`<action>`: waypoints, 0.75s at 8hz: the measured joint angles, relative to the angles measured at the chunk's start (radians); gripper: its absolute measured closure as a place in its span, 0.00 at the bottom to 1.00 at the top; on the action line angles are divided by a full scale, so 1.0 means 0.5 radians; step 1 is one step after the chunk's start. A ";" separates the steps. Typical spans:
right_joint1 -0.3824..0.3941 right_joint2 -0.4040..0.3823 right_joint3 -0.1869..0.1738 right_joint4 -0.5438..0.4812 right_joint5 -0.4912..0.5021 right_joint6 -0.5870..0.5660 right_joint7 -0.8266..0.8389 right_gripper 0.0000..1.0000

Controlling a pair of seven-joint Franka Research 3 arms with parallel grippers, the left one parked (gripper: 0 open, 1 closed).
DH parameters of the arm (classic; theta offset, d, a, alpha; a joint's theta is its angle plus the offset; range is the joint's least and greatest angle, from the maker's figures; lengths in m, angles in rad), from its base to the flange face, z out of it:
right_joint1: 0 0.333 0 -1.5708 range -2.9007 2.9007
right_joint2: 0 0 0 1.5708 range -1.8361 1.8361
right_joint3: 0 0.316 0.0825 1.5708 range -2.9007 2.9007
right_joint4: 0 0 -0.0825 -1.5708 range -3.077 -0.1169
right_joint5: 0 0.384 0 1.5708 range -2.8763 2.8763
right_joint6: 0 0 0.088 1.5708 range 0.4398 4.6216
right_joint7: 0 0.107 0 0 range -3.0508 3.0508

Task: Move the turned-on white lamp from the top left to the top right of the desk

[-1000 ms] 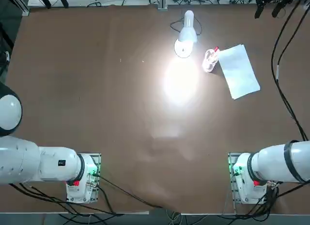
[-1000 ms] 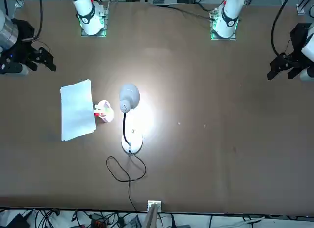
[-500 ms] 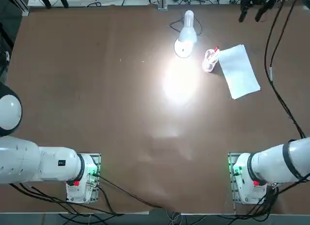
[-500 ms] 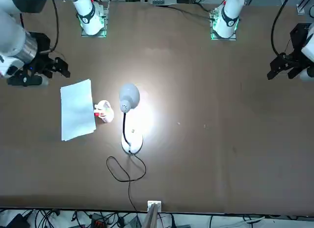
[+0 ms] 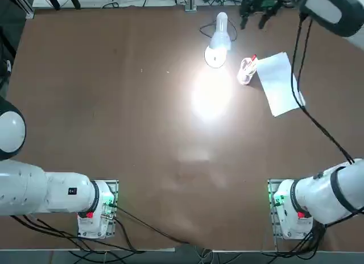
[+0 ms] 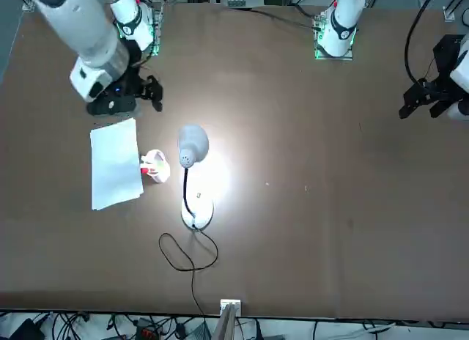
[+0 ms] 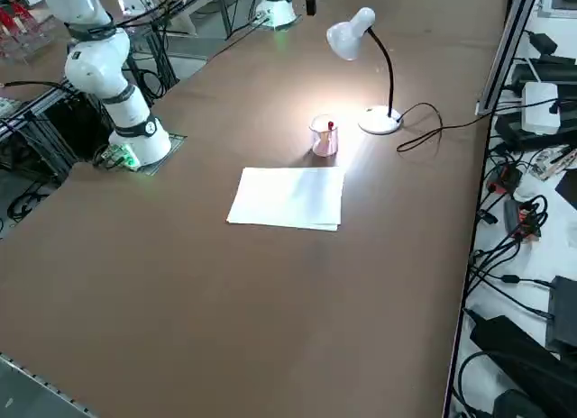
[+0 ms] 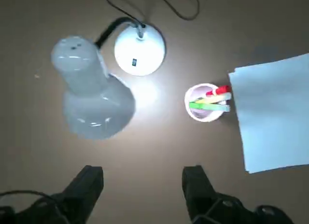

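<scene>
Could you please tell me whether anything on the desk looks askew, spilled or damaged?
Nothing stands out: the lamp stands upright and lit, its cord loosely looped, and the cup is upright with its pens inside. The paper lies flat, its sheets slightly misaligned. The open right gripper hangs above the desk.

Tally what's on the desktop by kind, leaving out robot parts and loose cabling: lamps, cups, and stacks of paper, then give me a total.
Lamps: 1, the lit white lamp
Cups: 1, the clear cup holding markers
Paper stacks: 1, the white paper
Total: 3
</scene>
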 joint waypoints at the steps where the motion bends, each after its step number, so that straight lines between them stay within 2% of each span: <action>1: 0.121 0.002 0.001 -0.001 -0.019 0.096 0.151 0.00; 3: 0.287 0.049 0.002 -0.011 -0.239 0.264 0.409 0.00; 6: 0.392 0.258 -0.001 -0.028 -0.647 0.503 0.768 0.01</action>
